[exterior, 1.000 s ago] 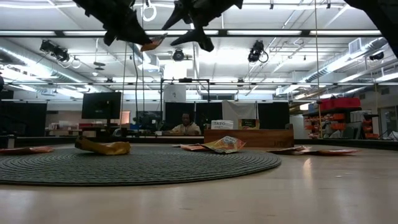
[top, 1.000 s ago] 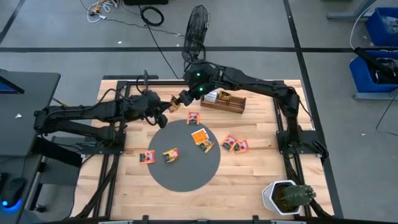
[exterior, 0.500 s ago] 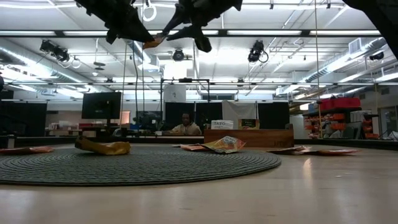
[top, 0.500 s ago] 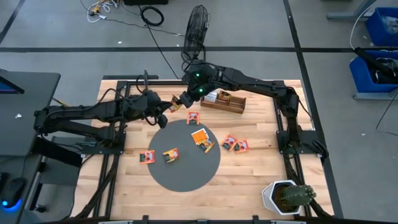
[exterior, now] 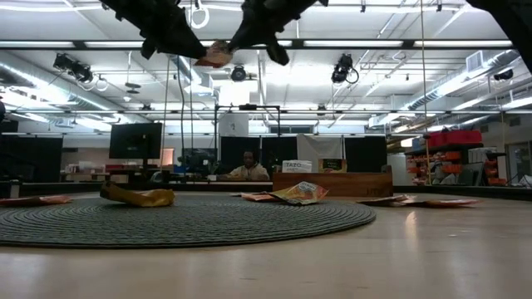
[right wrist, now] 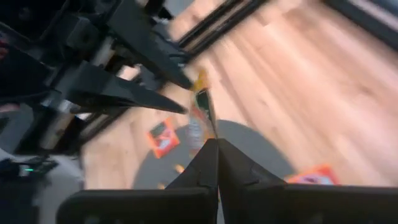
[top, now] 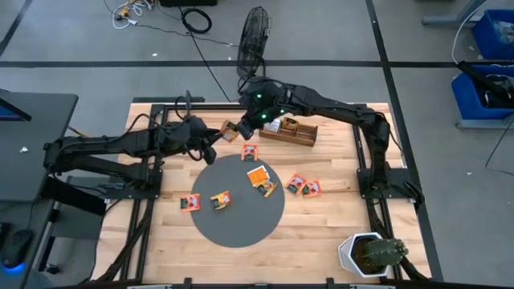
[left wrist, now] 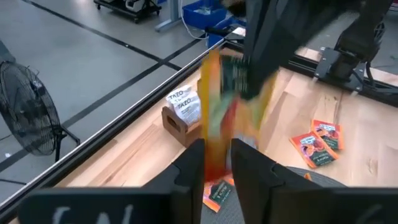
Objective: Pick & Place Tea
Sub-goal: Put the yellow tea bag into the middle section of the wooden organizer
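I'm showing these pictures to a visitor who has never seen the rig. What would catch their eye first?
Probably the handover in mid-air above the table's far side: the right gripper is shut on an orange tea packet, while the left gripper, fingers parted, sits just beside it. Next, the big grey disc at the table's centre, with more tea packets scattered on and around it, and a wooden box of tea behind.

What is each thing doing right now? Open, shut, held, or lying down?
left hand: open, fingers either side of the held tea packet.
right hand: shut on the held tea packet.
held tea packet: in the air between both hands.
other tea packets: lying on the grey disc and table.
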{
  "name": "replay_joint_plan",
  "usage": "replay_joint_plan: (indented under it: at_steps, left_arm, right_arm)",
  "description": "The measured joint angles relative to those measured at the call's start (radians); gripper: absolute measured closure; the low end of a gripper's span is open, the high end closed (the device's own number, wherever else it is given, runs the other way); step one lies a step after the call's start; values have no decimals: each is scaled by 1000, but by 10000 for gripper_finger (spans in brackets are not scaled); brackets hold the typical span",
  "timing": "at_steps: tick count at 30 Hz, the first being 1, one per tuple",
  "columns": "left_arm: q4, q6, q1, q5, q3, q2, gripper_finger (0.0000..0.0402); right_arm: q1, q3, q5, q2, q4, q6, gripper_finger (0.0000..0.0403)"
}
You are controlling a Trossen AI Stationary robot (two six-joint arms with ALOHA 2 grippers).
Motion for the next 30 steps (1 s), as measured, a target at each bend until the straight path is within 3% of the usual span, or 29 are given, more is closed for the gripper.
replay_joint_plan:
  at_steps: [4,10,12,17,24,30]
  left_arm:
    - [-42,-44,-2,3,0,-8,306]
    - [-134,-94,-20,2,0,-24,296]
    - [-132,-94,-32,3,0,-26,296]
    - [-137,-100,-64,3,0,-28,296]
    - [-155,-134,-119,2,0,-28,296]
    - [-131,-172,-160,1,0,-28,296]
  right_arm:
    - [-23,0,102,-45,-153,-108,402]
    - [-50,-3,371,-105,-486,-392,402]
    - [-64,-29,396,-121,-507,-472,402]
    - [-85,-170,402,-178,-479,-544,403]
    - [-147,-462,376,-299,-281,-590,403]
    - [-205,-590,370,-302,-138,-661,403]
